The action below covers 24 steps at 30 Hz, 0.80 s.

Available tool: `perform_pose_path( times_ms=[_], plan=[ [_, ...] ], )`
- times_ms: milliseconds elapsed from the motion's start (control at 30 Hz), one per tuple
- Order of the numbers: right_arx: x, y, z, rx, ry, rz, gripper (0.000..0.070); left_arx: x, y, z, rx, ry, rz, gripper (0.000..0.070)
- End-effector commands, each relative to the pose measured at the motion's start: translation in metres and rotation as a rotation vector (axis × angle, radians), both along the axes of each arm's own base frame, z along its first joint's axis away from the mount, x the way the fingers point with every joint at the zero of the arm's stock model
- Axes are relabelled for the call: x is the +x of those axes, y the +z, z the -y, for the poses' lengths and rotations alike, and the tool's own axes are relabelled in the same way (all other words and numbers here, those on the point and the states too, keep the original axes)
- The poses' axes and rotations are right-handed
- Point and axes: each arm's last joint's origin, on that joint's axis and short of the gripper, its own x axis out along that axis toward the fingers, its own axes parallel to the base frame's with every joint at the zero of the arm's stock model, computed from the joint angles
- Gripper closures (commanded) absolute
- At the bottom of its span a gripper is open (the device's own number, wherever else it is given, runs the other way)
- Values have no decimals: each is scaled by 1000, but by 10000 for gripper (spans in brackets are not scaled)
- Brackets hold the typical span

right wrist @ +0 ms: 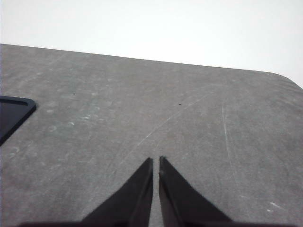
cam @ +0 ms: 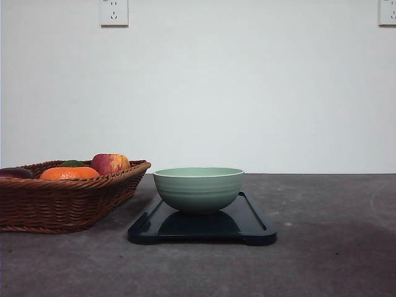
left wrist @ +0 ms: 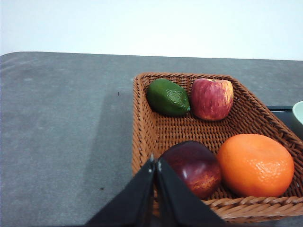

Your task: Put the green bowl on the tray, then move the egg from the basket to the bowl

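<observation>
Green bowl (cam: 198, 189) sits on tray (cam: 257, 226), beside basket (left wrist: 165, 130). My left gripper (left wrist: 155, 164) and right gripper (right wrist: 155, 161): jaws pressed closed, empty. Risk: no egg visible among fruit; I may seize wrong item.

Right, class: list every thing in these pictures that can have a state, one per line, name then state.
green bowl: upright, on the tray
tray: flat on the table, holding the bowl
basket: upright, holding four fruits, no egg seen
left gripper: shut, empty, by the basket's near rim
right gripper: shut, empty, above bare table
</observation>
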Motion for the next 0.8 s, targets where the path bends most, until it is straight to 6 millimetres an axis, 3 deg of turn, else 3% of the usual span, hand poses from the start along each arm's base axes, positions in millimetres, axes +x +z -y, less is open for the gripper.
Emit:
perform_pose_path(
  times_ms=[0, 767],
  plan=[
    [0, 0, 0, 11, -3, 6, 685, 1, -5, 0, 7, 5, -6, 700],
    [0, 0, 0, 11, -3, 6, 685, 1, -5, 0, 7, 5, -5, 700]
  ],
)
